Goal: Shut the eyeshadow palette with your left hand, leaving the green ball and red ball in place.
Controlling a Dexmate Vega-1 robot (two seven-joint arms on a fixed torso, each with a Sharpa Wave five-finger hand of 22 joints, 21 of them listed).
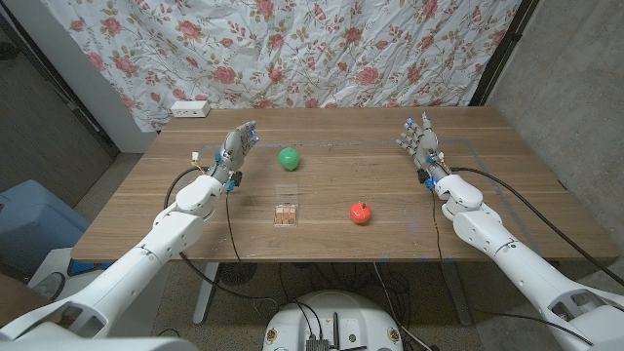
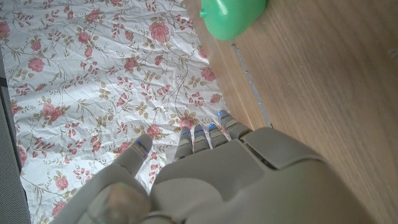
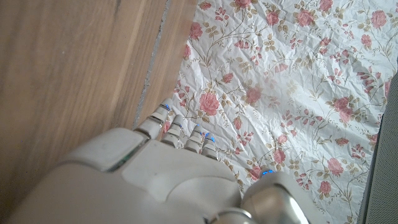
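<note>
The eyeshadow palette (image 1: 285, 211) lies open at the table's middle, its clear lid up behind a tray of brownish pans. A green ball (image 1: 289, 158) sits behind it and a red ball (image 1: 361, 213) to its right. My left hand (image 1: 237, 149) is raised over the table's left side, fingers apart and empty, well left of the green ball (image 2: 234, 17). My right hand (image 1: 419, 141) is held up at the right side, also empty with fingers apart. In the wrist views each hand (image 2: 205, 180) (image 3: 161, 180) shows its palm with nothing in it.
A white power strip (image 1: 190, 108) lies at the back left corner of the wooden table (image 1: 525, 180). A floral cloth (image 1: 322, 49) hangs behind the table. A blue bin (image 1: 29, 219) stands on the floor to the left.
</note>
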